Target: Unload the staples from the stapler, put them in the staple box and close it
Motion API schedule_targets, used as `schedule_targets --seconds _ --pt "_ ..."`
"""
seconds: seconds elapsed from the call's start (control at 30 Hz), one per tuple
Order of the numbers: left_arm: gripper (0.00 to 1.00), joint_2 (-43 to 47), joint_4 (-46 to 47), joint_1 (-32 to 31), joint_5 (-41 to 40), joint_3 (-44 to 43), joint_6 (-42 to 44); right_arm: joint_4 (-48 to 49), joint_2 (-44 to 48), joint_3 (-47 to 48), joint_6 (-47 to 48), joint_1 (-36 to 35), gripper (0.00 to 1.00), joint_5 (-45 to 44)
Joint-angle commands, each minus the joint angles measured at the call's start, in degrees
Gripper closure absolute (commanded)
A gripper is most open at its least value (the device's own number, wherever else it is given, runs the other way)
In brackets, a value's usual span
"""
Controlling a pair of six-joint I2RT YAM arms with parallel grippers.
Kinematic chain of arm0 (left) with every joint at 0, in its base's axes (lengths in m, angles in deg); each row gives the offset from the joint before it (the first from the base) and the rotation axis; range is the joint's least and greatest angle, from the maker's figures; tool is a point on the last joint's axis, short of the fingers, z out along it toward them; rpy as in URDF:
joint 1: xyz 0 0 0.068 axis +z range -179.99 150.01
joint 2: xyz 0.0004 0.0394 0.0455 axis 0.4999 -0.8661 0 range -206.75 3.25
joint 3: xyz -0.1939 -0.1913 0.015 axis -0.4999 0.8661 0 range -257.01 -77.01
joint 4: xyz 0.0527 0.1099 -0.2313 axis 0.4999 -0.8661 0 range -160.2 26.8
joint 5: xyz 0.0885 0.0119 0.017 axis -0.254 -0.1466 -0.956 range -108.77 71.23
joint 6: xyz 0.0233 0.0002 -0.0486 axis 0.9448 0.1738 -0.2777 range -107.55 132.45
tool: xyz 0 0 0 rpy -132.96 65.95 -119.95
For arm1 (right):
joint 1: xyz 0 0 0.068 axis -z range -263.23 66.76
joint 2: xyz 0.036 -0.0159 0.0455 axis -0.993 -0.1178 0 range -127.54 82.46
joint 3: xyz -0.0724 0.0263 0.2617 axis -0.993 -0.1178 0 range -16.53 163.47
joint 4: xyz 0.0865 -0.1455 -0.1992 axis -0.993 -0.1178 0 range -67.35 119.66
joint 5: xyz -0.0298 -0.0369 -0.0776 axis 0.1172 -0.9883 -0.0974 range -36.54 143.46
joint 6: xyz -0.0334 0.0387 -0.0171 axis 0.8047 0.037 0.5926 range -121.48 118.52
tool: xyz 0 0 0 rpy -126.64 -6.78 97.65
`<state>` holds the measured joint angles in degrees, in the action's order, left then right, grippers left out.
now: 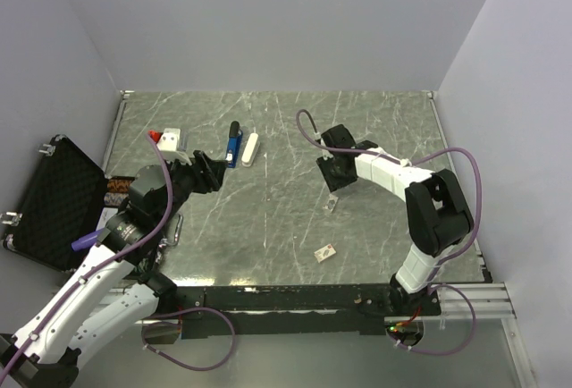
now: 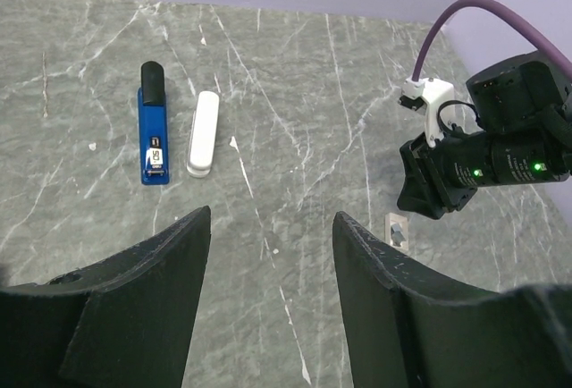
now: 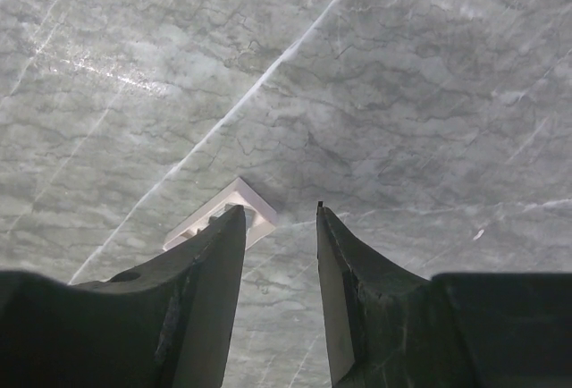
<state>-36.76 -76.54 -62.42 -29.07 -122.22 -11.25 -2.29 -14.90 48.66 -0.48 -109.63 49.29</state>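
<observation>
At far left, note an open black case (image 1: pixel 54 200) beside the tabletop (image 1: pixel 384 129). Next, read the left jaws as spread wide and empty, hovering above the marble and aimed toward the rear. Locate the stapler (image 2: pixel 154 133) lying flat on the tabletop just ahead of those jaws and slightly to their left. Take its long axis as running near to far, roughly in line with the jaws' own pointing direction, black end farthest away. Observe a white bar (image 2: pixel 203 133) parallel to it, just beside its right flank with a narrow gap between. Treat the left arm as clearly the nearer one. Cannot make out the staples in any view; presumably loaded inside the stapler. Further right, well apart from the stapler, read the right jaws as partly parted and gripping nothing, pointed down at bare marble, with a small card (image 3: pixel 223 214) partly hidden by one jaw. Note a second card (image 1: pixel 325 252) nearer the front edge. For the coming move, expect the left arm to stay still and the right jaws to close at the small, partly hidden card.
</observation>
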Motion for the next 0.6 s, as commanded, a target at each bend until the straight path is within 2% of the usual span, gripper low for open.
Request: schedule_targets --seconds 0.0,0.57 --pt "0.38 0.1 2.4 0.3 0.7 -0.3 -0.8 1.4 1.5 -1.0 1.3 0.6 0.55 1.0" --pt "0.38 -0.3 2.4 0.3 0.8 -0.3 -0.9 1.9 -0.5 -2.4 -0.1 0.6 0.58 3.5"
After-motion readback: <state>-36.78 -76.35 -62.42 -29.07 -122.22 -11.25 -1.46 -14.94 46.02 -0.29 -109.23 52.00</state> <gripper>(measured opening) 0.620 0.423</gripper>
